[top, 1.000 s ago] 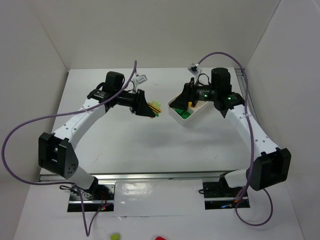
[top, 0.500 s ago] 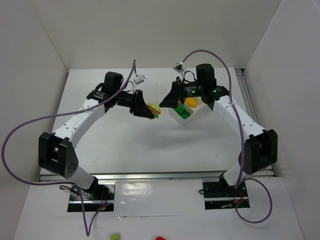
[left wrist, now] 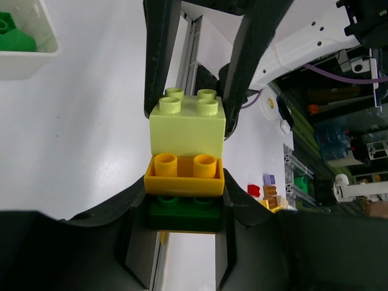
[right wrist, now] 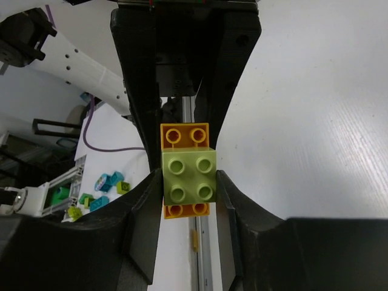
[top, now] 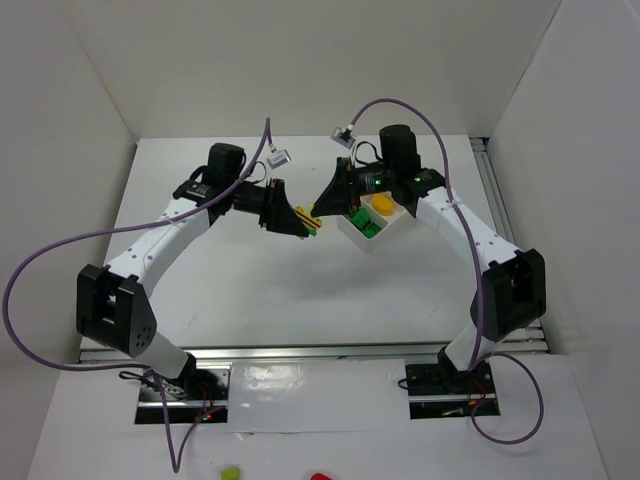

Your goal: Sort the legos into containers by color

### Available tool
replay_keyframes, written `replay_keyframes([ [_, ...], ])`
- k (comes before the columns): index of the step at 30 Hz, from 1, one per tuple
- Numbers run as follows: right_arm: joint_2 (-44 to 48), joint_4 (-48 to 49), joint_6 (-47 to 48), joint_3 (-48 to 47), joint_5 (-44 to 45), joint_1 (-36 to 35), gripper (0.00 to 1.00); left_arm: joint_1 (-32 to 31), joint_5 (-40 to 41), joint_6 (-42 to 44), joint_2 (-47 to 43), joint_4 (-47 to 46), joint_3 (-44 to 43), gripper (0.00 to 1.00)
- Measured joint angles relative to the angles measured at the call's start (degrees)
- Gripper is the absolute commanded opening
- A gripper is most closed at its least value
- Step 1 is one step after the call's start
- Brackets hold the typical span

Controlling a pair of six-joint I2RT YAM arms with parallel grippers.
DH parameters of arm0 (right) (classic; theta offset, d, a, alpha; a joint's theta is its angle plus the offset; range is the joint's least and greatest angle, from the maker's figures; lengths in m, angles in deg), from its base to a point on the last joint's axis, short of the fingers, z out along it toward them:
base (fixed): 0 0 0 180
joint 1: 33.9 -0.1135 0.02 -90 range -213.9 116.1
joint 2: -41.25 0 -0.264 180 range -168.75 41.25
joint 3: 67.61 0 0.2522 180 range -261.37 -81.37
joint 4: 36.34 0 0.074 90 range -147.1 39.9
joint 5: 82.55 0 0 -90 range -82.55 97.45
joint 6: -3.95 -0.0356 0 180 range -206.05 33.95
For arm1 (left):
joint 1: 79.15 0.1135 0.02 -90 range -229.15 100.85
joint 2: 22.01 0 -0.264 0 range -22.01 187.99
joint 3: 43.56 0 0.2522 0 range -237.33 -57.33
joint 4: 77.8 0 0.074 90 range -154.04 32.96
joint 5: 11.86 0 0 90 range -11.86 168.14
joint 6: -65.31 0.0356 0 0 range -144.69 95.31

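Observation:
A stack of at least four legos hangs in the air between both arms [top: 311, 218]. It has a dark green brick [left wrist: 185, 213] between two yellow ones and a light green brick [left wrist: 188, 126] at one end. My left gripper [left wrist: 185, 209] is shut on the dark green and yellow end. From the opposite side, my right gripper [right wrist: 189, 182] is shut on the light green brick [right wrist: 189, 177]. The white container [top: 352, 233] lies just right of the stack, with a yellow lego [top: 381, 204] and a green lego [top: 366, 227] inside.
White walls close the table at the back and on both sides. Purple cables arch over each arm. A metal rail [top: 300, 352] runs along the near edge. Loose coloured bricks [right wrist: 97, 194] lie off the table.
My right arm swung left from over the container to the stack, and its jaws shut on the light green brick. The left arm held the stack still.

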Motion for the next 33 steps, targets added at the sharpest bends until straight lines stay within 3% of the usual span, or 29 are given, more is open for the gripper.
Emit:
replay_keyframes([
  [1,0.0,0.3,-0.4,0.0,-0.2,0.0,0.2,0.0,-0.2,0.0,0.0,-0.1,0.0,0.0],
  [6,0.5,1.0,-1.8,0.5,2.0,0.0,0.11,0.2,0.0,0.0,-0.1,-0.3,0.0,0.0],
  [15,7.0,3.8,-5.2,4.4,17.8,2.6,0.1,0.7,0.1,-0.1,-0.1,-0.3,0.1,0.0],
  [18,7.6,2.6,-6.3,4.5,27.0,3.6,0.1,0.8,0.2,-0.3,-0.1,-0.3,0.1,0.0],
  [21,7.3,-1.2,-8.1,4.2,43.2,4.5,0.11,1.2,1.0,-1.3,-0.1,-0.7,0.1,0.0],
  [25,4.6,-4.9,-9.1,4.0,57.9,7.8,0.11,1.7,3.8,-3.0,-0.1,-1.1,0.3,0.0],
  [33,-4.8,-7.8,-10.3,1.2,76.1,11.4,0.15,3.4,7.3,-4.8,-0.1,-1.5,1.2,0.0],
])
